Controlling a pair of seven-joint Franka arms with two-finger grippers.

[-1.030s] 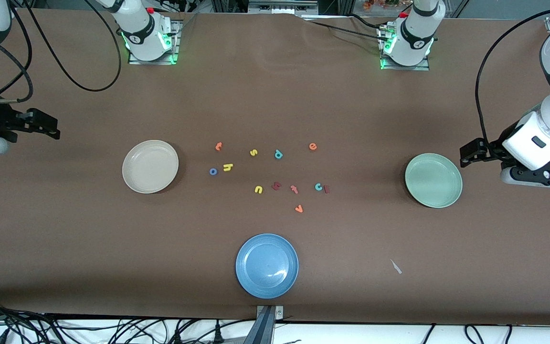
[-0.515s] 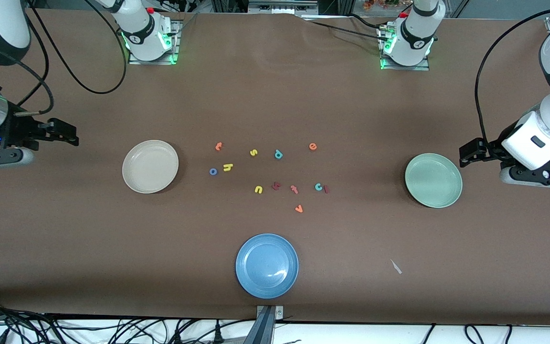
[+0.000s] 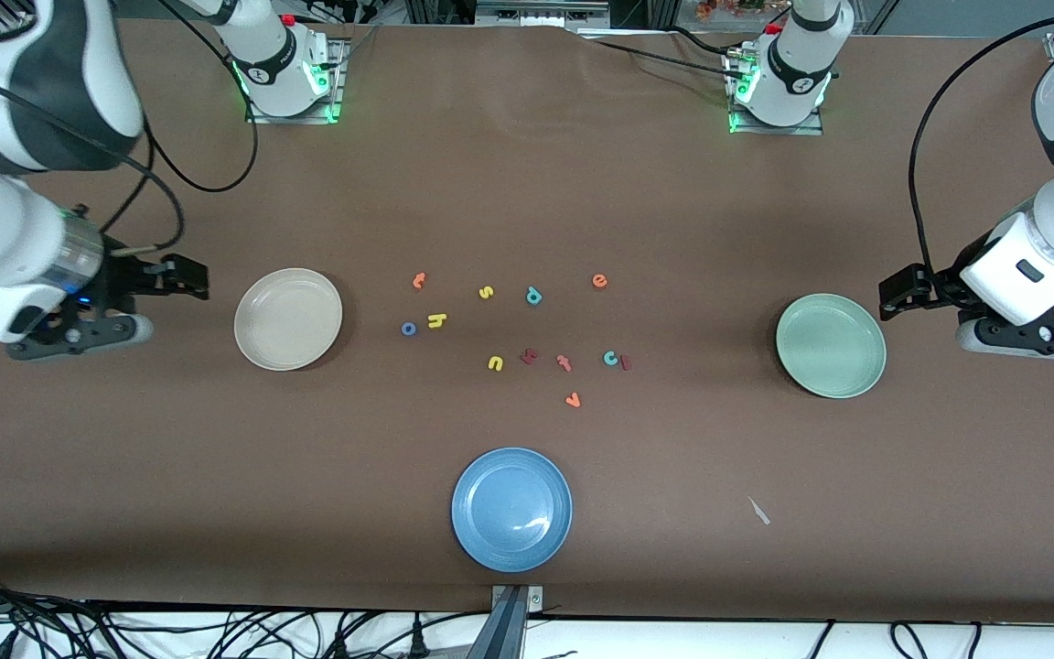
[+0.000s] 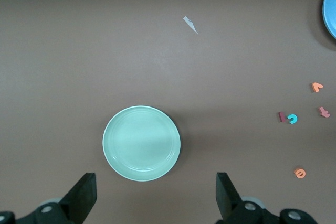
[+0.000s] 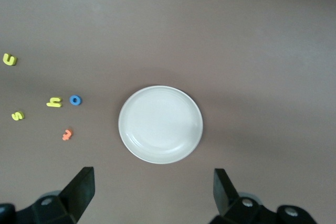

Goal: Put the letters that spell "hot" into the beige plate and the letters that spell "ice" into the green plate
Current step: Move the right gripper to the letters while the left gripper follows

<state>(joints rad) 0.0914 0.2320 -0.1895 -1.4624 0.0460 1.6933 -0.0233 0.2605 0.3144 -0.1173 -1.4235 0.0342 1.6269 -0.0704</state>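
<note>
The beige plate (image 3: 288, 318) lies toward the right arm's end, the green plate (image 3: 831, 345) toward the left arm's end; both hold nothing. Between them lie the yellow h (image 3: 436, 319), blue o (image 3: 409, 329) and orange t (image 3: 418, 280), then the orange e (image 3: 599, 280), teal c (image 3: 610, 358) and dark red i (image 3: 625, 363). My right gripper (image 3: 187, 279) hangs open beside the beige plate (image 5: 160, 124), holding nothing. My left gripper (image 3: 898, 297) hangs open beside the green plate (image 4: 141, 143), also holding nothing.
A blue plate (image 3: 511, 509) sits near the front edge. Among the letters lie a yellow s (image 3: 486, 293), yellow u (image 3: 495, 363), teal p (image 3: 533, 295), dark red angular letter (image 3: 529, 356), salmon f (image 3: 564, 362) and orange v (image 3: 572, 400). A small white scrap (image 3: 758, 511) lies nearer the camera than the green plate.
My right arm has swung in from the table's end toward the beige plate. The left arm has barely shifted. No letter has moved.
</note>
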